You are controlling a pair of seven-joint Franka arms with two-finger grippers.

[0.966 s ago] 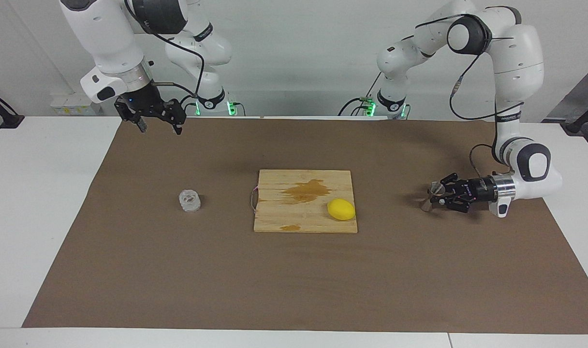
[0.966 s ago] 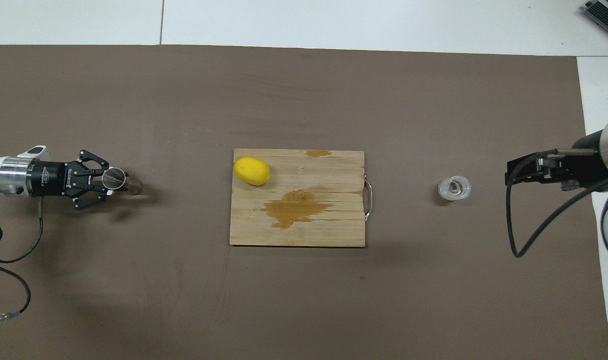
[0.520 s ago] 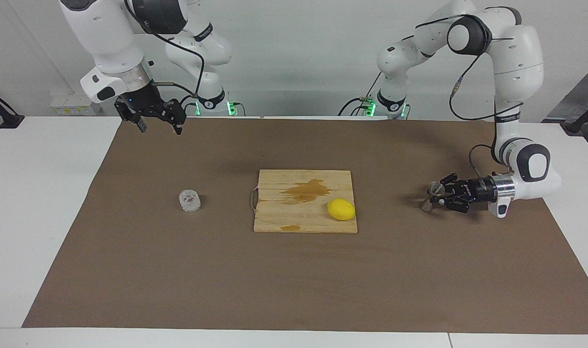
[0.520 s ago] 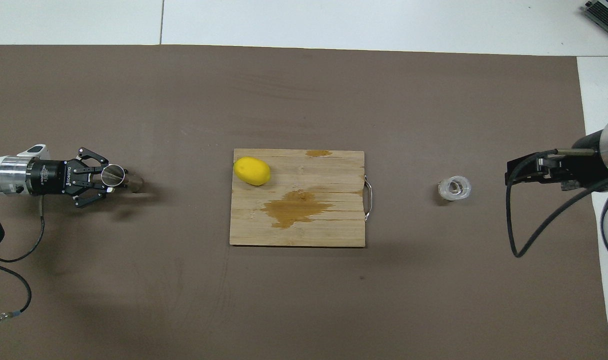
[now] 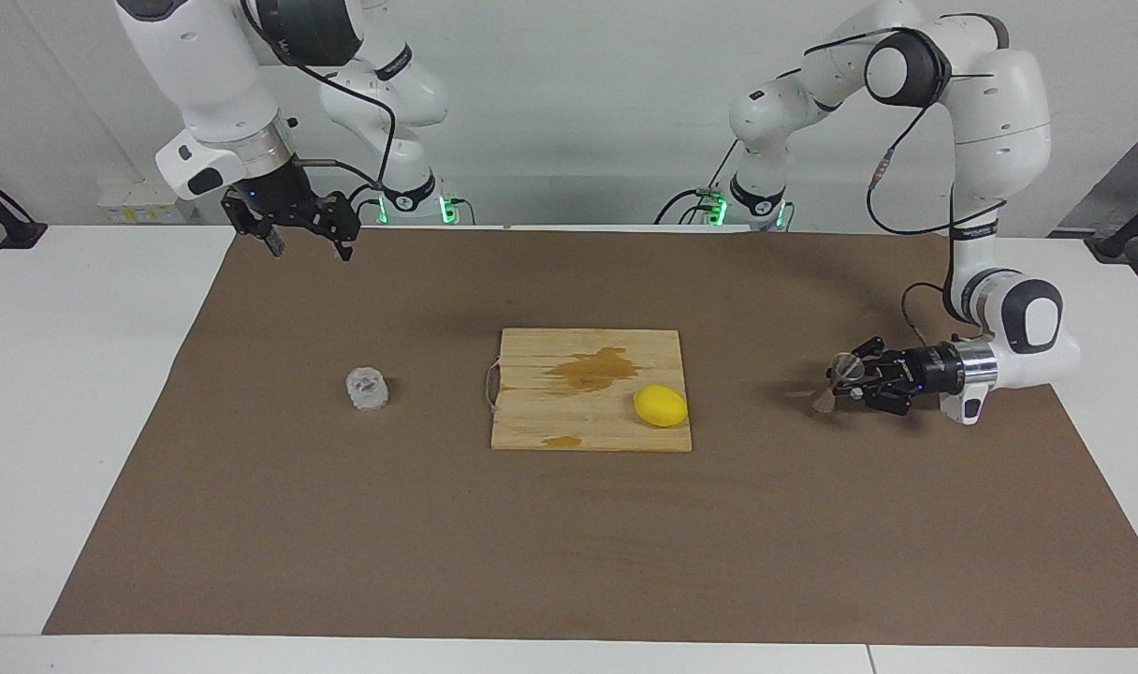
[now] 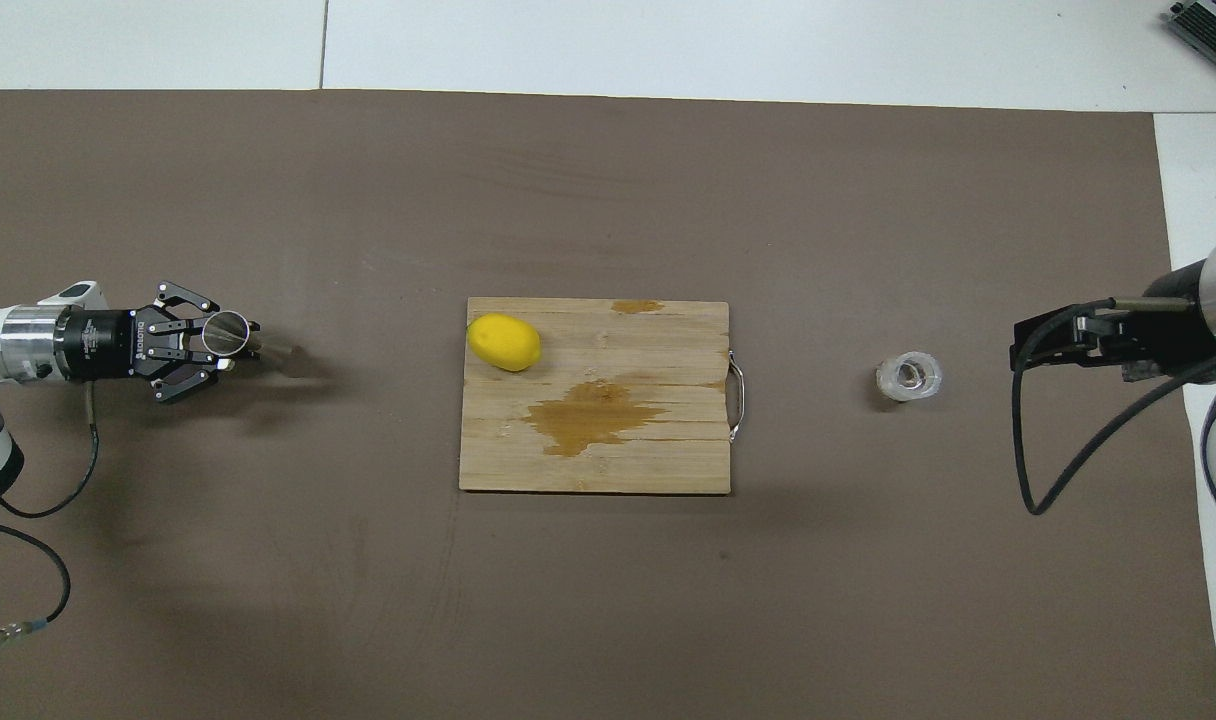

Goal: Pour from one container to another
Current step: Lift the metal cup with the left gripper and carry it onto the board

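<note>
The clear bumpy cup (image 5: 367, 388) (image 6: 909, 376) stands upright on the brown mat toward the right arm's end of the table. My right gripper (image 5: 309, 245) (image 6: 1030, 342) hangs open and empty high over the mat's edge, apart from the cup and nearer to the robots than it. At the left arm's end, my left gripper (image 5: 847, 380) (image 6: 230, 336) points sideways toward the board and is shut on the waist of the silver jigger (image 5: 824, 401) (image 6: 226, 328). The jigger tilts a little and hangs just above the mat.
A wooden cutting board (image 5: 550, 426) (image 6: 668, 460) with a wet brown stain lies mid-table, its metal handle toward the cup. A yellow lemon (image 5: 660, 405) (image 6: 504, 341) lies on the board's corner toward the left arm. The brown mat (image 5: 569, 543) covers most of the white table.
My left gripper has lifted the jigger slightly off the mat. The right arm, cup, board and lemon have stayed put.
</note>
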